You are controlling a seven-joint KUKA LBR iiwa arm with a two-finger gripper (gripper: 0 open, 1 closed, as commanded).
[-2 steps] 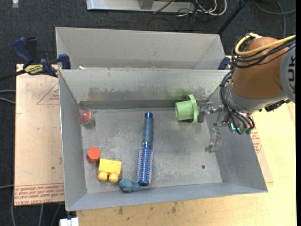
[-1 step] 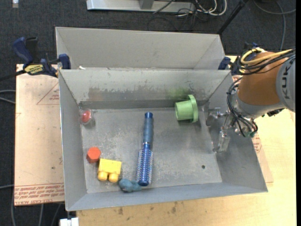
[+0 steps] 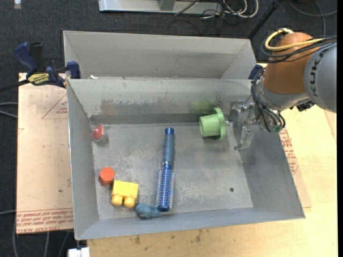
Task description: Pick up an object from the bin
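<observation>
- Small red rounded piece (image 3: 97,133): one, on the bin (image 3: 161,92) floor near the back-left corner, at the foot of the left wall.
- Short orange-red cylinder block (image 3: 107,174): one, near the front-left corner.
- Yellow plastic block with two round studs (image 3: 124,193): one, just beside the orange-red cylinder, on the side toward the front edge.
- Grey-blue soft lump (image 3: 146,211): one, at the front edge, against the head of the brush.
- Blue hairbrush with a bristled head (image 3: 166,170): one, lying lengthwise mid-floor, handle toward the back wall and head toward the front edge.
- Green plastic cup-like cylinder (image 3: 213,124): one, on its side near the back wall, right of centre. It is the item nearest the gripper and the likely pick.
- Gripper (image 3: 240,145): low by the right wall, just beside the green cylinder. Whether it is spread or closed cannot be told, and nothing is seen held in it.
- Step in hand: judged as the approach, with nothing lifted yet.
- Next move calls for centring over the green cylinder and closing across its body, which may roll.
- Tally: six loose items, one of each kind.
</observation>
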